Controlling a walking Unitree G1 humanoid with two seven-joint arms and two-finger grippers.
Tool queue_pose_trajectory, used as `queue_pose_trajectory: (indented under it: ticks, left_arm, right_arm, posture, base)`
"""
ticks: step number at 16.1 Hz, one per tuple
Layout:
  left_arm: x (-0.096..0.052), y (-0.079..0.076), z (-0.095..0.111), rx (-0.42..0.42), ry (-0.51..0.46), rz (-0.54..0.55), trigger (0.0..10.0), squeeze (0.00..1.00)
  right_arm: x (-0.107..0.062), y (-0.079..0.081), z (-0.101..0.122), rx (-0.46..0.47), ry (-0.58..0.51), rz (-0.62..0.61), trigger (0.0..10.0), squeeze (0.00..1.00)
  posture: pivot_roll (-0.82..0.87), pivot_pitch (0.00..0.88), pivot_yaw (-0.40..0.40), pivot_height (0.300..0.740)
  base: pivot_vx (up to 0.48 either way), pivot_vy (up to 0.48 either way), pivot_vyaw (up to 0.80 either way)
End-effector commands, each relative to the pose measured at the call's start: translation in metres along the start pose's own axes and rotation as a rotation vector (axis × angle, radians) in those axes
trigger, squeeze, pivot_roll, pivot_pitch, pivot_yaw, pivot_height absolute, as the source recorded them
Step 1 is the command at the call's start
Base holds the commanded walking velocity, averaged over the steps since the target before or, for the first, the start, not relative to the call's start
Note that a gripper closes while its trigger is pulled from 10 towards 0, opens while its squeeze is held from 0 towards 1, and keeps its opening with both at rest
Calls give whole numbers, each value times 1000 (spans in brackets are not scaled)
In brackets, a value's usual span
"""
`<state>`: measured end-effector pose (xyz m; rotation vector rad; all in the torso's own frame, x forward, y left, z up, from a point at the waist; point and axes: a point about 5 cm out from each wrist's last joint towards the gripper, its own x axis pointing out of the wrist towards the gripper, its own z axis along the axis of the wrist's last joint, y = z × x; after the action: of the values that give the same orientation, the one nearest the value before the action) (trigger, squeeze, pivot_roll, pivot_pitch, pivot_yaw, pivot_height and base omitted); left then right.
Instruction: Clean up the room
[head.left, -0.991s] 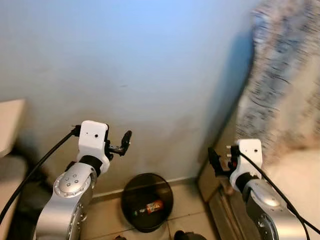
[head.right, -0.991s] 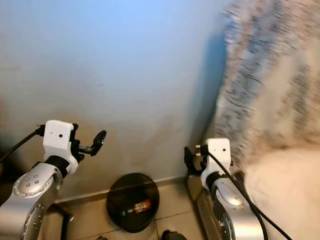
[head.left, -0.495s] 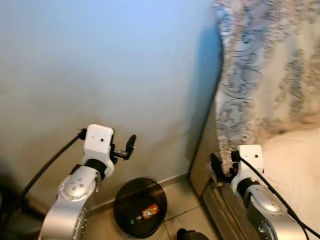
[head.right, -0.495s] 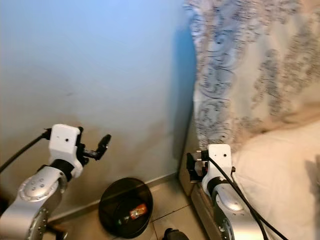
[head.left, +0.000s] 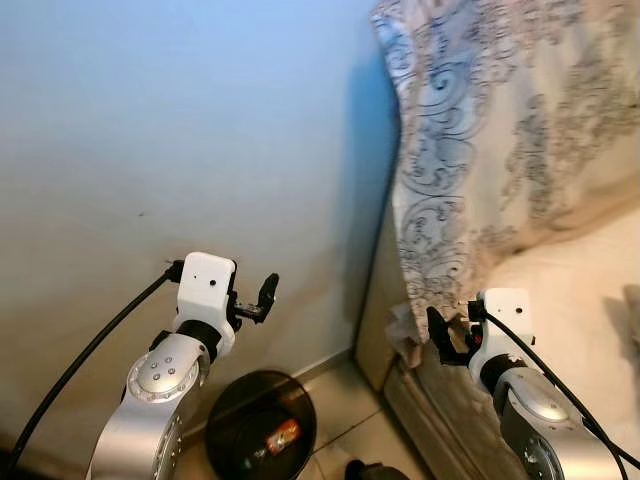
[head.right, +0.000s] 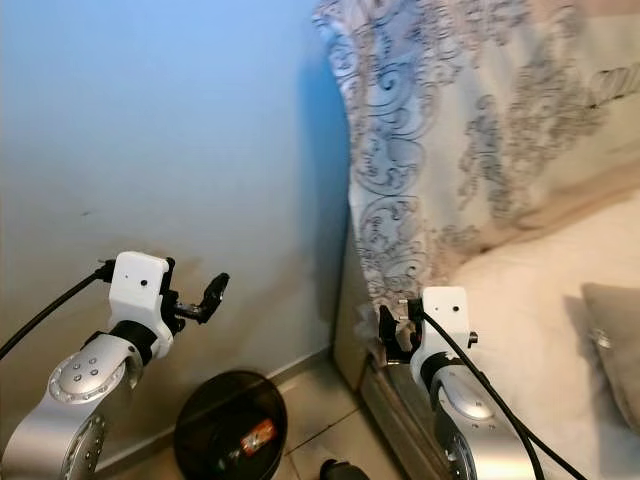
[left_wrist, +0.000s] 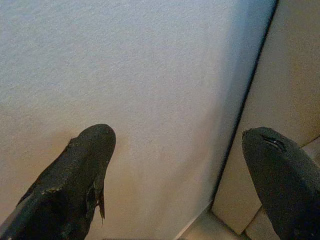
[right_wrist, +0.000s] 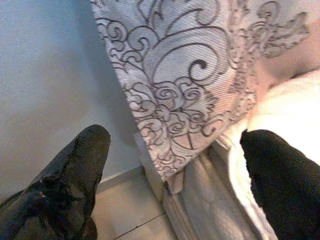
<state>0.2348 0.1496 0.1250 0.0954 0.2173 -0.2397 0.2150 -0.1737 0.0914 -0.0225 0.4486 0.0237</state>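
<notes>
A round black trash bin (head.left: 250, 420) stands on the tiled floor against the pale blue wall, with an orange wrapper (head.left: 283, 437) lying inside it. My left gripper (head.left: 263, 297) is raised above the bin, close to the wall, open and holding nothing. In the left wrist view its fingers (left_wrist: 82, 165) stand wide apart before the wall. My right gripper (head.left: 438, 335) is open and bare at the bed's corner, just below the hanging edge of a cream bedcover with grey swirls (right_wrist: 190, 90).
The bed (head.left: 585, 290) takes up the right side, and its wooden frame (head.left: 375, 330) meets the wall beside the bin. A grey pillow (head.right: 615, 345) lies on the bed at far right. A dark object (head.left: 362, 470) sits on the floor at the bottom edge.
The whole picture has shifted as the camera turned right: the bin slid left and down, and more of the bed shows. Both arms keep the same raised pose, grippers open.
</notes>
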Motion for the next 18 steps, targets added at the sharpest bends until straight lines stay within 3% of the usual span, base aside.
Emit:
queue_pose_trajectory:
  ticks: [1, 18]
  left_arm:
    - [-1, 0, 0, 1, -3, 10, 10000, 0]
    - [-5, -8, 3, 8, -34, -38, 10000, 0]
  right_arm:
    - [-1, -2, 1, -9, 9, -5, 10000, 0]
    - [-5, -5, -6, 13, 68, -39, 10000, 0]
  posture:
    - [42, 0, 25, 740]
    - [47, 0, 16, 740]
  base:
    - [0, 0, -756]
    - [0, 0, -754]
